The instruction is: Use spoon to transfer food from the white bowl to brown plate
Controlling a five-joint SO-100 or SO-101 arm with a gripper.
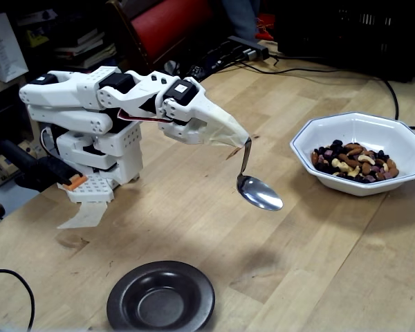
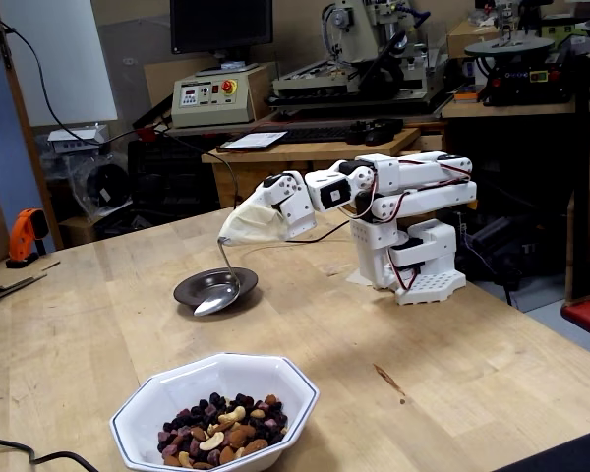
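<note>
My white arm reaches out over the wooden table. Its gripper [image 1: 236, 138] [image 2: 238, 228] is wrapped in off-white tape and shut on the handle of the silver spoon [image 1: 259, 192] [image 2: 216, 300]. The spoon hangs down, its oval bowl shiny and with no food in it, above bare table between the two dishes. In a fixed view the white bowl [image 1: 346, 185] stands to the right of the spoon, holding the food [image 1: 353, 163], mixed nuts and dark dried fruit. The brown plate [image 1: 124, 299] sits at the front edge, empty. The other fixed view shows the bowl [image 2: 177, 380], food [image 2: 221, 442] and plate [image 2: 189, 286].
The arm's base [image 1: 97, 155] [image 2: 413, 265] stands on the table. Black cables [image 1: 318, 69] run along the table's far side, and one cable [image 1: 14, 277] curls at its near left corner. An orange tool [image 2: 25, 236] lies at the table's left edge.
</note>
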